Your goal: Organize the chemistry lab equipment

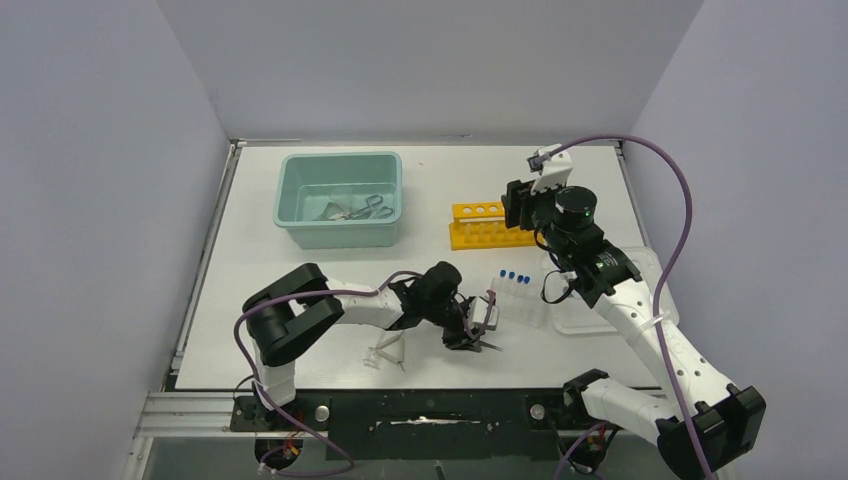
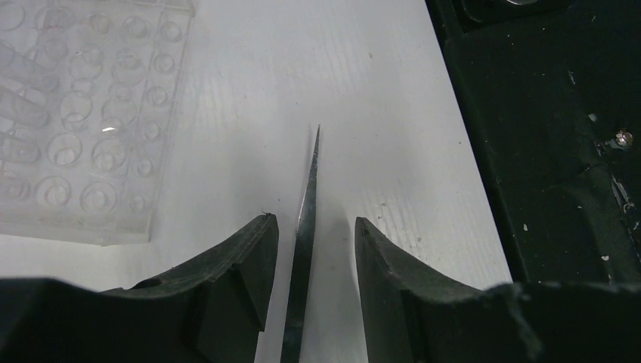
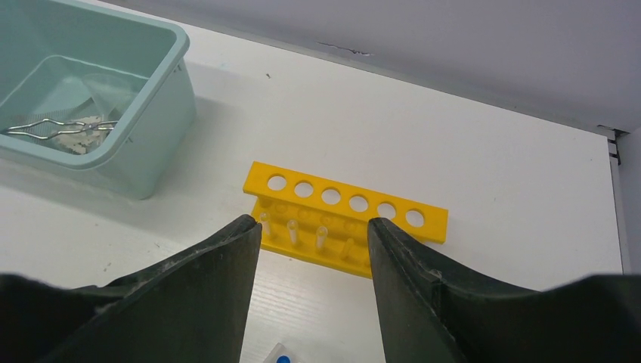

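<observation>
Left claw [image 2: 314, 221] was found parted astride thin metal tweezers [image 2: 311, 174], whose rear end was cut off; right claw [image 3: 311, 220] was seen parted, holding nothing.

Tweezers [image 2: 305, 227]: thin polished metal. Forceps [image 1: 370, 207]: shiny metal. Tub [image 3: 143, 151]: smooth teal plastic, faintly glossy. Rack [image 3: 345, 200]: glossy yellow plastic. Tray [image 2: 83, 113]: clear plastic. Table [image 2: 393, 113]: matt white, faintly grained

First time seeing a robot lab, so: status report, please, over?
Left gripper open, straddling thin tweezers, not yet pinched. Right gripper open, empty, facing yellow rack. Clear tube tray off to the side, nothing blocking. Over.
</observation>
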